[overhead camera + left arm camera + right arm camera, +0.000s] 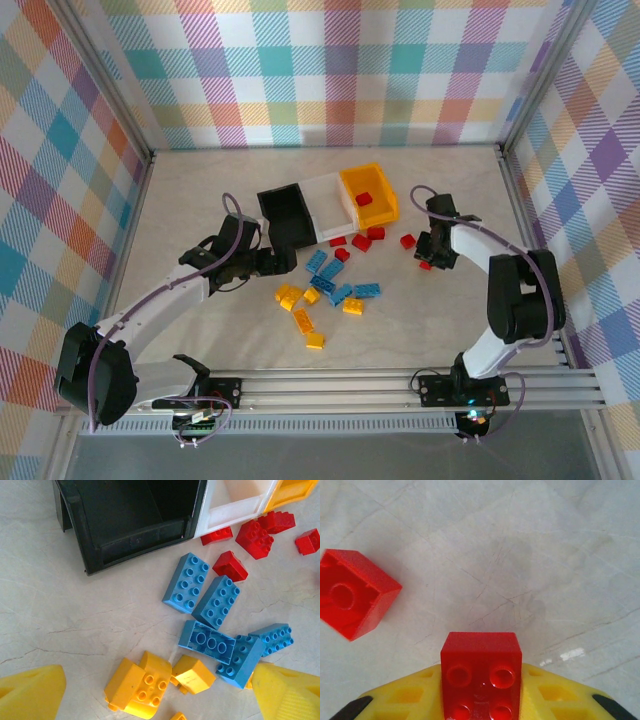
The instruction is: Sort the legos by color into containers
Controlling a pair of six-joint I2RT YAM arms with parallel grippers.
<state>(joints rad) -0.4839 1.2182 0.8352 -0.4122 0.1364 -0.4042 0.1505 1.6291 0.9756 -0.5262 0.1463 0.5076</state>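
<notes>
Red brick (481, 672) clamped in right gripper (481, 700), lower edge cropped, second red brick (355, 600) cut by frame edge, left gripper (160, 692) spread wide over blue bricks (186, 582)

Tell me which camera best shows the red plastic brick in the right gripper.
Right wrist view: the red studded plastic brick is close up, studs clear, clamped in the right gripper. The top external view shows a red speck at that gripper.

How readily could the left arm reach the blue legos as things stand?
Probably yes: the open left gripper hangs right beside the blue legos, which lie loose on the table with nothing over them.
</notes>
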